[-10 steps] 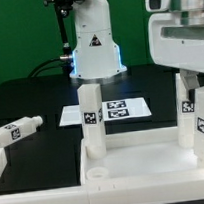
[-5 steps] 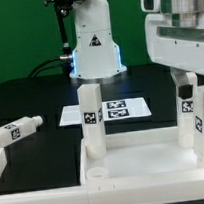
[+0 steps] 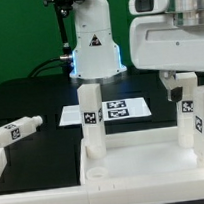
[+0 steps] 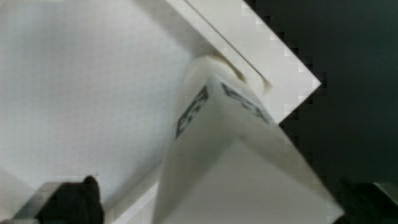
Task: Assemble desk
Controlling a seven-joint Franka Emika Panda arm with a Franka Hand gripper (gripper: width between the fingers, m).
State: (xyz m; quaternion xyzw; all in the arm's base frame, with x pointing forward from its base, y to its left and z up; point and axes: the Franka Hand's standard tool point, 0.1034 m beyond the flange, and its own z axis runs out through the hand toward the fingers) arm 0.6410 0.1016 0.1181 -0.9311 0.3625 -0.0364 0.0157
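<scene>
In the foreground, on the black surface (image 3: 35, 166), the desk (image 3: 135, 157) part-built: white rimmed top (image 3: 147, 176) lying flat, tray-like, the only thing here close to a container, holding nothing loose, just three chunky square legs standing upright, two of them toward its far edge. First upright leg (image 3: 89, 119) at the exterior view's left, tagged, unattended. Second upright leg (image 3: 195, 112) at the exterior view's right, directly beneath the tool (image 3: 186, 82), jaws spread wide to either side of the leg's upper end and gripping nothing; dark fingertips (image 4: 71, 200) in the wrist view well apart from the leg's faces. By the look of it, hard moulded plastic throughout: probably light, stiff, not fragile, smooth enough to slip in a loose pinch, so best taken across two opposite flat faces near a leg's upper end, squarely, clear of the tags if possible. Top probably too wide for these jaws across its breadth; better pushed or pinched by its rim. Whether seated firmly or merely perched, impossible to tell for any standing leg. Farther back at the exterior view's left, a loose leg (image 3: 17, 129) on its side on the surface, apart from the top, easy to reach across its flat sides. Behind the legs, the marker board (image 3: 111, 110) flat on the surface. At the rear, the robot base (image 3: 93, 46).
</scene>
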